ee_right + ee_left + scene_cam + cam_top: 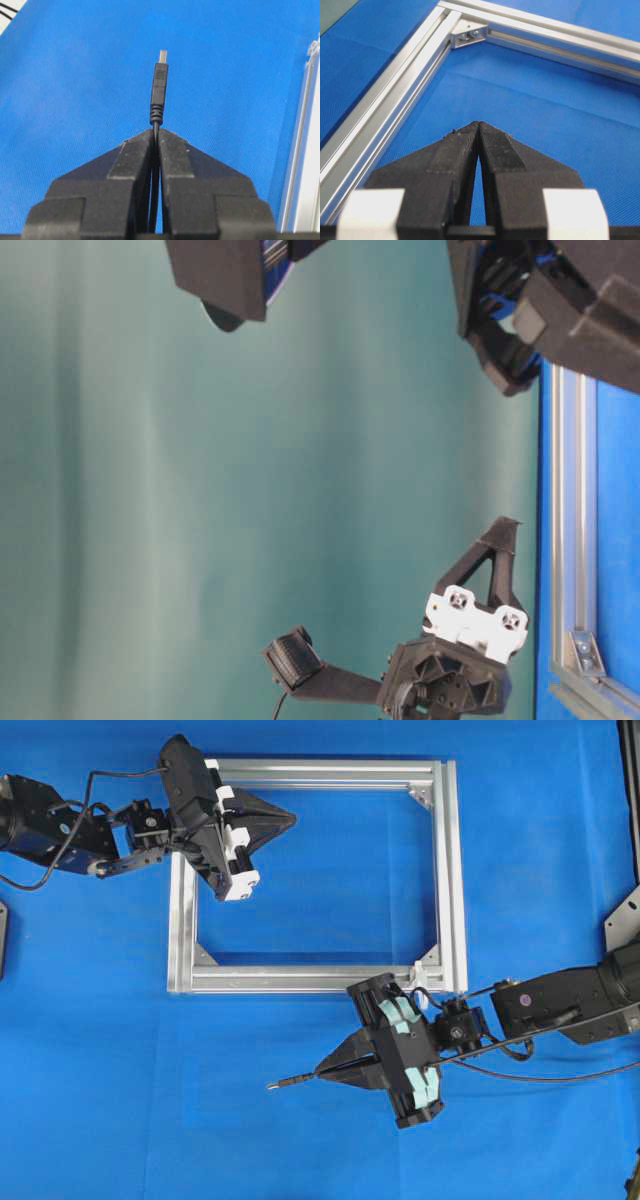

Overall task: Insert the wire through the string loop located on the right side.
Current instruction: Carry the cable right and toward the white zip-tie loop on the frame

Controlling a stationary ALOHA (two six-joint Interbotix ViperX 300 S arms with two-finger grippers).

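Your right pincer (156, 131) is clamped on the wire (156, 165) just behind its plug (159, 87), so the stiff tip sticks out straight ahead of the fingertips. That short overhang looks deliberate: a floppy wire needs to be pinched close to its end if you want to steer it into a small opening. In the overhead view the plug tip (272, 1087) points away from the frame (455, 870), over bare cloth below the frame's lower bar. My reading is that you must carry it to the right of the loop before any threading can start.

The string loop (418, 971) shows as a small white tie at the frame's lower right corner, just beside your right wrist and behind the pincer. The tip and the loop are well apart and not lined up.

Your left pincer (478, 129) is pressed together on nothing, hanging inside the frame's upper left area near a corner bracket (469, 33). It appears parked out of the way, though it could steady the frame if needed.

The worktop (120, 1100) is covered in a bright blue woven cloth, lightly creased. The table-level view shows only a plain teal backdrop behind the rig.
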